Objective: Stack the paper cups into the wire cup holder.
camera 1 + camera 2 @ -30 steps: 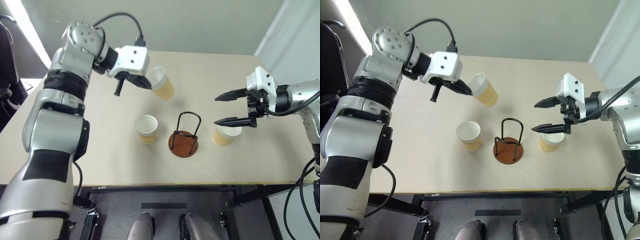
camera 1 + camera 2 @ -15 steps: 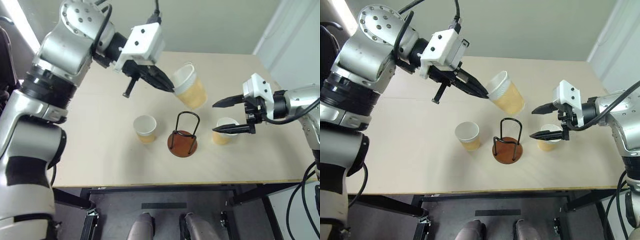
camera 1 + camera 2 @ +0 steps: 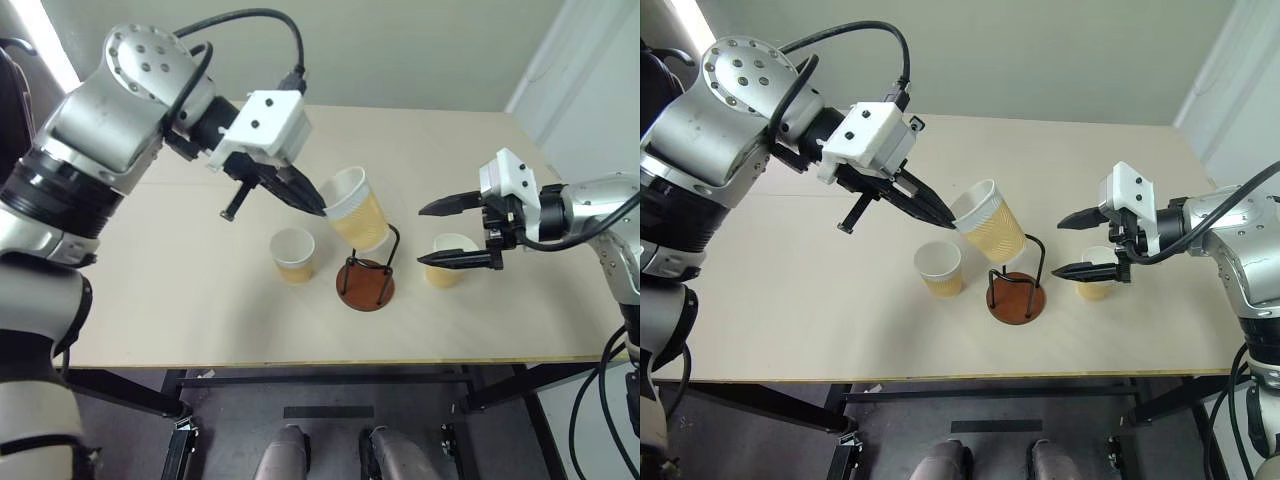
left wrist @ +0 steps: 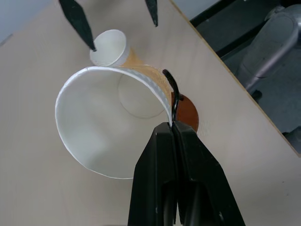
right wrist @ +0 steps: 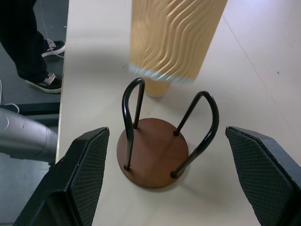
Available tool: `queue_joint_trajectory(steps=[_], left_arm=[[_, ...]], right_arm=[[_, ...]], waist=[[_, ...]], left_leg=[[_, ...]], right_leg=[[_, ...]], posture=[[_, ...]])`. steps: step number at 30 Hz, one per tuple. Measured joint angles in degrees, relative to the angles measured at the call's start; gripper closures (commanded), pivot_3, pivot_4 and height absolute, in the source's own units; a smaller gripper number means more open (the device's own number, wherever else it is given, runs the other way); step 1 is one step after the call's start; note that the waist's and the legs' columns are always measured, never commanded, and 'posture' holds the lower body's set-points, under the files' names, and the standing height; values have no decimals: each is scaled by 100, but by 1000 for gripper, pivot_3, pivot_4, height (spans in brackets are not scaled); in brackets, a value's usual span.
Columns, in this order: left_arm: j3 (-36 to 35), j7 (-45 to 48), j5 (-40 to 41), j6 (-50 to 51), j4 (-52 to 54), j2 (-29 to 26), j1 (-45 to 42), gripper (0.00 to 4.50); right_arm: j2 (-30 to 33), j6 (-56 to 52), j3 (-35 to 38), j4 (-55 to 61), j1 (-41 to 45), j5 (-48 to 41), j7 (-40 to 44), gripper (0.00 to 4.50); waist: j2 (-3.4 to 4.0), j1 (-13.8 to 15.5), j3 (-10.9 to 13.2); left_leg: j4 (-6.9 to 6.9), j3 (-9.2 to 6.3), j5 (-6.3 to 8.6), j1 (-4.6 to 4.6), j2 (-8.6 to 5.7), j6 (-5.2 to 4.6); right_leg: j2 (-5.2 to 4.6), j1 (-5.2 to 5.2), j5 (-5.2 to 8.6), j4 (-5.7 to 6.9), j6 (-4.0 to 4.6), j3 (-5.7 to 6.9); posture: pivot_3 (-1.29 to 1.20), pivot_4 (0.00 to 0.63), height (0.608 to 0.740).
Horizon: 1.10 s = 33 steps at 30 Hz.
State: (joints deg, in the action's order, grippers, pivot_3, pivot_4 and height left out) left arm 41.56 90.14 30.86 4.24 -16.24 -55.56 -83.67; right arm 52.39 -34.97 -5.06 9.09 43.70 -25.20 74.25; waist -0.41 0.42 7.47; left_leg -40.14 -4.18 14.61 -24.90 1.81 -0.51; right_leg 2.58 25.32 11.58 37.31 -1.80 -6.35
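Tabletop [image 3: 200, 300] of pale wood is seen carrying the wire cup holder [image 3: 366, 282], which is taken here as the landmark: a round reddish-brown disc with two black wire loops rising from it, standing upright near the front middle of the tabletop.

The left claw [image 3: 312, 205] is held up and to the left of the holder, its two black fingers pressed together on the rim of one paper cup [image 3: 355, 210]. That held cup is tilted, its white mouth turned toward the claw and its tan ribbed body slanting down over the holder's loops; in the left wrist view the wall of the cup [image 4: 108, 127] is pinched between the fingers [image 4: 162, 155], with the holder's disc seen just past its rim. Whether the cup's bottom touches the wires cannot be told.

The right claw [image 3: 432, 233] is held to the right of the holder, its fingers spread wide and gripping nothing, pointed toward the holder.

A second paper cup [image 3: 293, 255] stands upright just left of the holder, apart from it. A third paper cup [image 3: 450, 259] stands upright to the right of the holder, under the lower finger of the right claw.
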Motion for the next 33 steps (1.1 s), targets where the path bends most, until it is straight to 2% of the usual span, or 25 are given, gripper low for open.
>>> queue_joint_trajectory(steps=[33], left_arm=[[115, 0, -637, -802, -415, 370, 189, 4449]], right_arm=[[-89, 86, 0, 2, -34, -52, -166, 471]], waist=[[0, -2, 0]], left_leg=[[9, 0, -1, -3, 1, 2]], right_leg=[[2, 2, -1, -11, 0, 0]], posture=[[0, 150, 740]])
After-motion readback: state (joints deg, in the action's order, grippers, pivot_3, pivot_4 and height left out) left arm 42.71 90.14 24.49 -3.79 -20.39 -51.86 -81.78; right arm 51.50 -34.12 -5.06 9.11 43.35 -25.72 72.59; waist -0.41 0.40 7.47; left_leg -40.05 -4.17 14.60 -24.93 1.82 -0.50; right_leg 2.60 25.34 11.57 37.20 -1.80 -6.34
